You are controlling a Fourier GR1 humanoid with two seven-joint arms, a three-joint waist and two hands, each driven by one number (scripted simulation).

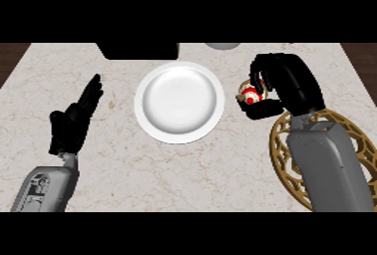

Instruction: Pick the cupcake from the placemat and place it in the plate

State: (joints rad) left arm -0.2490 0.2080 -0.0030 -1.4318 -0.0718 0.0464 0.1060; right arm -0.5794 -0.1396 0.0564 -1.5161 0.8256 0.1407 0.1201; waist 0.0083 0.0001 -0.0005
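The cupcake [250, 93], white and red on top, sits inside my right hand [288, 82], whose fingers and thumb curl round it just right of the white plate [179, 102]. The hand hides part of the cupcake. The plate lies in the middle of the counter with nothing in it. A round gold openwork placemat [282, 149] lies at the right, largely covered by my right forearm. My left hand [74, 119] rests open at the left, fingers straight and pointing away, well apart from the plate.
A black object [138, 50] stands at the counter's far edge behind the plate. A grey rounded thing [222, 46] shows partly at the far edge. Dark wood borders the marble counter at both far corners.
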